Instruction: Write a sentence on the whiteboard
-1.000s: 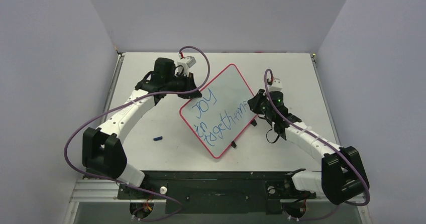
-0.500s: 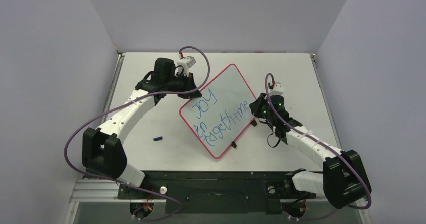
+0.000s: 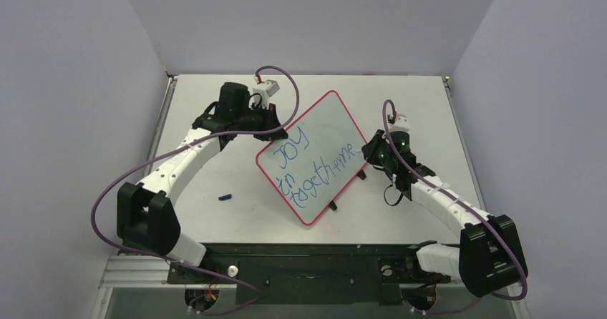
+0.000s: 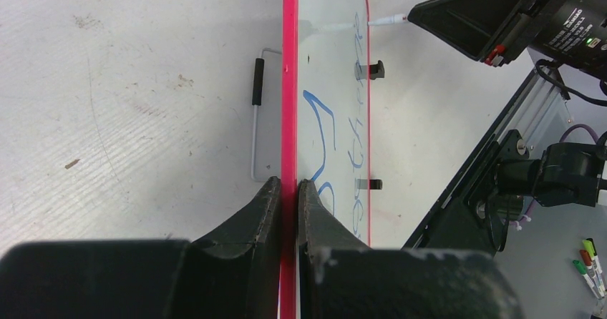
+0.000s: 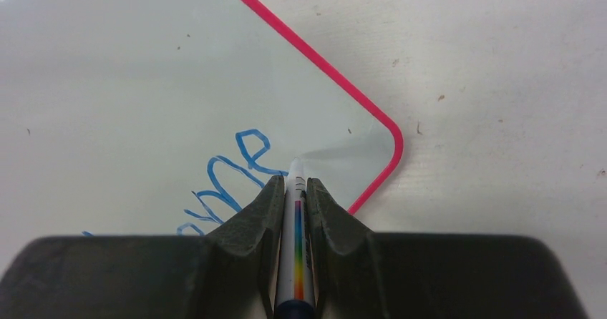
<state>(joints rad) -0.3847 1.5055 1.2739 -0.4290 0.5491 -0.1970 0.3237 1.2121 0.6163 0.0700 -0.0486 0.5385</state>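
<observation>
The whiteboard (image 3: 326, 129) lies tilted on the table, white with a red-pink frame and blue writing "JOY in togetherne". My left gripper (image 3: 270, 111) is shut on its far-left edge; in the left wrist view the fingers (image 4: 268, 212) clamp the frame (image 4: 289, 83). My right gripper (image 3: 368, 151) is shut on a white marker (image 5: 296, 212) with a rainbow stripe. Its tip touches the board (image 5: 129, 69) just right of the last blue "e", near the rounded corner.
A small blue cap (image 3: 225, 197) lies on the table left of the board. Two black feet (image 3: 333, 206) stick out from the board's near-right edge. Spare markers (image 4: 590, 265) lie off the table's front edge in the left wrist view.
My right gripper has moved right along the board's edge with the marker, and another letter "e" has been added to the second line. The left arm has not moved.
</observation>
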